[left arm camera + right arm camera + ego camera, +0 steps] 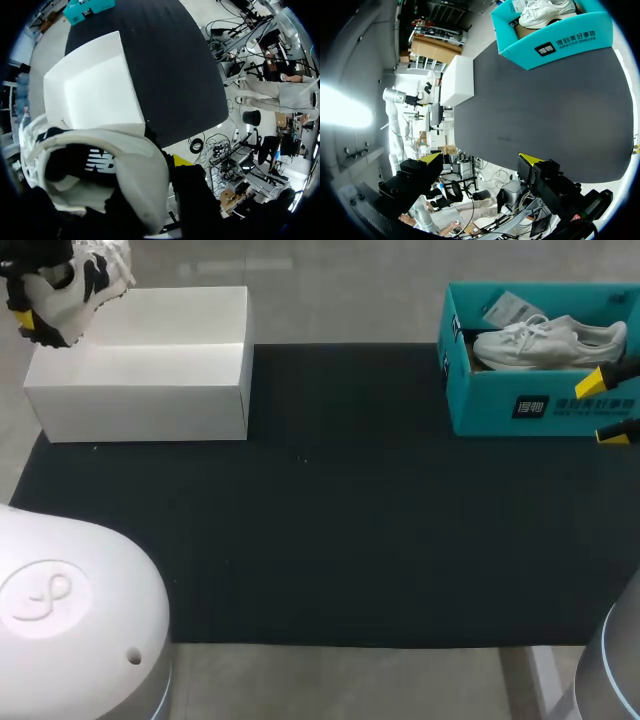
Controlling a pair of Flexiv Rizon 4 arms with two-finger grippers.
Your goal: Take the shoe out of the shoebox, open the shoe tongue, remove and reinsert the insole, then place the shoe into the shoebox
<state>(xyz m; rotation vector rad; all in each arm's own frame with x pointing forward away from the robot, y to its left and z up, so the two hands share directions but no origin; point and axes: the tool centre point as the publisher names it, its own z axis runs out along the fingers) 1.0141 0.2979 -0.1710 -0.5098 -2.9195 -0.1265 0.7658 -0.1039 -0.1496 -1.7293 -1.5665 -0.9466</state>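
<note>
At the far left corner of the table, my left gripper [33,318] is shut on a white shoe with black trim [75,280], held above the far left corner of a white box [150,365]. In the left wrist view that shoe [100,165] fills the space at the fingers, one yellow fingertip [180,161] shows beside it, and the white box [95,87] lies ahead. A teal shoebox [530,405] at the far right stands open with an all-white shoe [550,342] inside. My right gripper [601,408] is open just before the shoebox's right front. In the right wrist view my right gripper [480,159] holds nothing, with the teal shoebox [555,42] ahead.
A black mat [330,530] covers the table between the two boxes. Pale floor shows beyond the front edge [340,680].
</note>
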